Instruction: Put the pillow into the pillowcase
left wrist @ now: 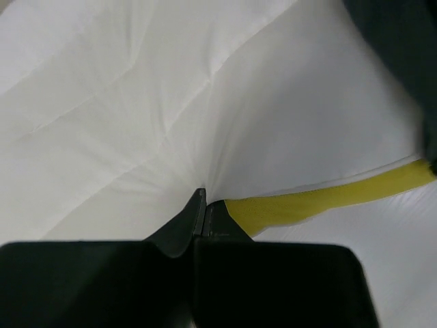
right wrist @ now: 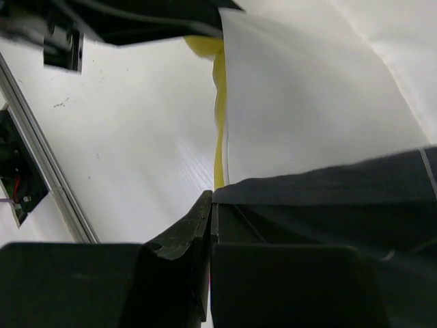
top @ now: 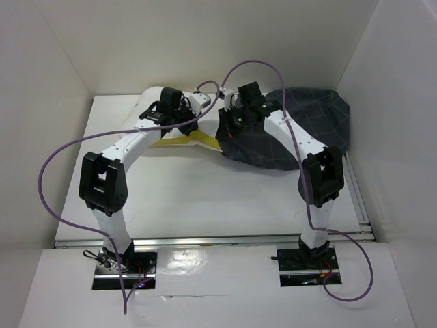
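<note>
Pillow (left wrist: 136, 102) lies far-centre on table (top: 205, 198), white w/ yellow trim (left wrist: 328, 198) along its near edge. Its right end is overlapped by the mouth edge of the pillowcase (top: 314, 116), which sprawls wrinkled toward the far-right corner. Left gripper (left wrist: 205, 199) has fingers pressed together, pinching pillow fabric just beside the trim; right gripper (right wrist: 212, 199) is likewise clamped, nipping the pillowcase edge where dark cloth lies over white, trim just beyond the tips.
</note>
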Controlling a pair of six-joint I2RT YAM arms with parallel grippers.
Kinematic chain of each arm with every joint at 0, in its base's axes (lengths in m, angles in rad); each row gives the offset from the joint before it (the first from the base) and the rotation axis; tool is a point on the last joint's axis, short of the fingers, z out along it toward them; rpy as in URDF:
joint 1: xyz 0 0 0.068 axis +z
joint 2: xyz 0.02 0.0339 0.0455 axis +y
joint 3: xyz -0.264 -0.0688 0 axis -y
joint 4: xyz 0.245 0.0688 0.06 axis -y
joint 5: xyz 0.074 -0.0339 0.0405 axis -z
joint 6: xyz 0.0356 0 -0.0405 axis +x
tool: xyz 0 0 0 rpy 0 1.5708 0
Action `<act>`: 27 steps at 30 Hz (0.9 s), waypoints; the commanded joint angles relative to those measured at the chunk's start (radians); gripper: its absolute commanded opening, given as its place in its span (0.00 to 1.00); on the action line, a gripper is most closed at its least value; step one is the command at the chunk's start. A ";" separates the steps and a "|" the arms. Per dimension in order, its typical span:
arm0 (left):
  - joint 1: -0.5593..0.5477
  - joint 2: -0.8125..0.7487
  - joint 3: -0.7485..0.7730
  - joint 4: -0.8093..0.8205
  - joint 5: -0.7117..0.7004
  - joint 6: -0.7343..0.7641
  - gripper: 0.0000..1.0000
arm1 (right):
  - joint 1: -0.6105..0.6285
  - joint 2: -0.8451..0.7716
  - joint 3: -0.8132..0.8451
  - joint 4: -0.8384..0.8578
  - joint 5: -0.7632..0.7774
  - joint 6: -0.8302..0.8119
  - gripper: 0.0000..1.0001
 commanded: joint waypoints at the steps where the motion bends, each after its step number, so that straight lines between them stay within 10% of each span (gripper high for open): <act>1: -0.048 -0.013 0.089 0.063 0.006 -0.129 0.00 | 0.007 0.027 0.101 -0.013 -0.052 0.031 0.00; 27: -0.086 -0.032 -0.041 0.172 0.263 -0.423 0.00 | 0.007 0.049 0.129 0.045 -0.099 0.071 0.00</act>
